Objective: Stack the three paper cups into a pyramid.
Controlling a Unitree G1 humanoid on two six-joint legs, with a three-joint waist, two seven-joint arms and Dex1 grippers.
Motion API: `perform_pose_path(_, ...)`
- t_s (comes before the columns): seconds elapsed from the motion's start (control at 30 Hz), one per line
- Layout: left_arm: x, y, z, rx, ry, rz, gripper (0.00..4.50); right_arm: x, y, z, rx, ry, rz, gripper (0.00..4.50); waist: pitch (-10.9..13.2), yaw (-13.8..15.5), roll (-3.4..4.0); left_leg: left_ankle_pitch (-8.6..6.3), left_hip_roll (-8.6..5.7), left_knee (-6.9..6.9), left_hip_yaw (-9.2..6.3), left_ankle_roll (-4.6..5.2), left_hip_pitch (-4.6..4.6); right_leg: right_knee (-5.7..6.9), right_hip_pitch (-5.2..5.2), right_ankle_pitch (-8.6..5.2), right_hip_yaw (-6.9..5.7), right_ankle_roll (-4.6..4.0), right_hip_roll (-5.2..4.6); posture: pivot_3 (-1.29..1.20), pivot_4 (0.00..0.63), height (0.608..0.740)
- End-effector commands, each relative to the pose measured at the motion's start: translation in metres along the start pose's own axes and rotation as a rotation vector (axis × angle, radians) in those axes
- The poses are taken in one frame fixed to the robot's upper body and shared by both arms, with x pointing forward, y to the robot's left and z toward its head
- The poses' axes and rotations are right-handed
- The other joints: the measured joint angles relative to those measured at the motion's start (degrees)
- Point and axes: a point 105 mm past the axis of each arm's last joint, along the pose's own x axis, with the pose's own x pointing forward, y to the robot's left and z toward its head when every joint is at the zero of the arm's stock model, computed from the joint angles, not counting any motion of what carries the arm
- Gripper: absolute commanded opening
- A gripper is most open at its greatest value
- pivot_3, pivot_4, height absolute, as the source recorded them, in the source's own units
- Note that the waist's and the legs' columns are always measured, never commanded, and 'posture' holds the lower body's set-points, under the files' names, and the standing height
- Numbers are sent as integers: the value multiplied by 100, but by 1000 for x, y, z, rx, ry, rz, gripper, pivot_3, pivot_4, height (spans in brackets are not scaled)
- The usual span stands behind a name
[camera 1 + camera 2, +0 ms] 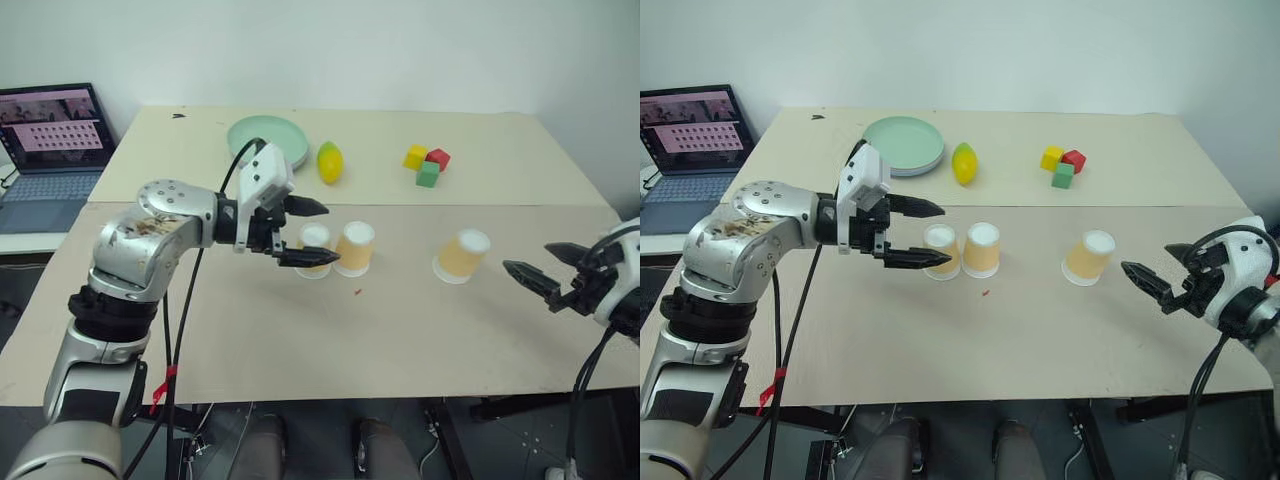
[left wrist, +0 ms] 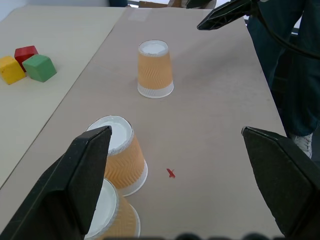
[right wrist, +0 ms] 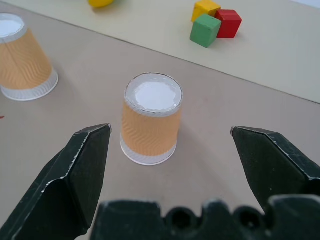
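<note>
Three paper cups stand upside down on the table [image 1: 300, 350], none stacked yet. Two sit side by side near the middle: the left cup [image 1: 314, 248] and the middle cup [image 1: 355, 247], close together or just touching. The third cup [image 1: 463, 255] stands apart, toward the table's right edge.

The left gripper [image 1: 312, 232] is spread wide and holds nothing, with its lower finger reaching across in front of the left cup. The right gripper [image 1: 540, 270] is also released and empty, aimed at the third cup from the right edge, which the right wrist view shows centred between the fingers but not yet between them.

The likely next move is a grasp on the third cup, and the risks lie there. These cups look light and thin-walled, so a hard squeeze could crush the side, and a finger that nudges it first could tip or slide it. The left fingers are close enough to the pair to knock the base out of line. If the two base cups stand too far apart, the top cup will have too little to sit on.
</note>
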Motion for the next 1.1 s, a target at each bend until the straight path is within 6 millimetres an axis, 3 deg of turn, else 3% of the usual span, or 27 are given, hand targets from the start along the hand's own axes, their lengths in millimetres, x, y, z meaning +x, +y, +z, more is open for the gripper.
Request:
perform_pose_path(0.03,-2,5,6,40,-8,31,4438,10,4,1,-2,-54,15,4500,0,-20,1,0,0,0,0,0,0,1,-1,0,0,0,0,0,150,740)
perform_pose_path(0.27,-7,8,0,43,29,52,4438,36,7,-25,56,-40,50,4500,2,-46,7,0,-2,0,1,0,0,2,0,1,1,-2,-1,0,150,740)
perform_pose_path(0.43,-9,6,-3,34,41,53,4438,57,-2,-29,55,-40,57,4500,3,-83,11,0,-2,0,0,0,0,2,-1,4,1,-6,-1,0,150,740)
perform_pose_path(0.73,-13,9,-8,16,55,94,4438,85,-4,-17,10,-63,98,4500,6,-102,17,0,-3,-1,1,0,1,4,-2,20,2,-32,-1,0,150,740)
perform_pose_path(1.1,-11,9,-13,3,54,117,4438,103,7,17,-45,-120,151,4500,6,-98,18,0,-3,-1,2,0,1,5,-4,21,3,-33,-1,0,150,740)
